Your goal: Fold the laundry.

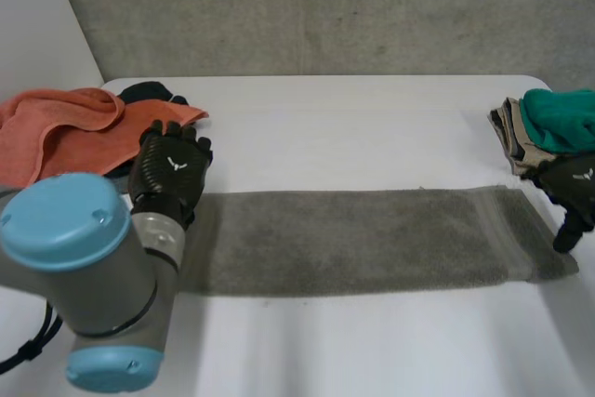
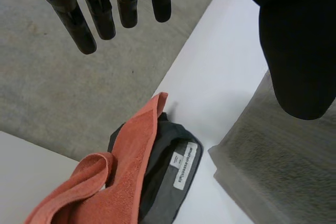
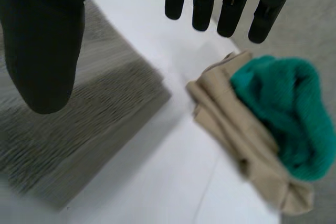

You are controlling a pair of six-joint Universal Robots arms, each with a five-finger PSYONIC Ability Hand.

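The grey towel [image 1: 363,239] lay as a long, narrow strip across the bench [image 1: 353,127]. It looked folded lengthwise already, so the crosswise folds seemed left to do. The left hand [image 1: 169,174] hung at the towel's left end, fingers straight, thumb wide, pinching nothing. The right hand [image 1: 576,197] was at the towel's right end, likewise spread and empty. Beyond the left end an orange towel [image 1: 65,132] lay rumpled over a dark garment [image 1: 149,92]. Beyond the right end a tan cloth [image 1: 509,137] and a green cloth [image 1: 562,118] sat stacked. Bare bench ran along both long edges of the towel, room enough, I'd judge, to bring end to end.
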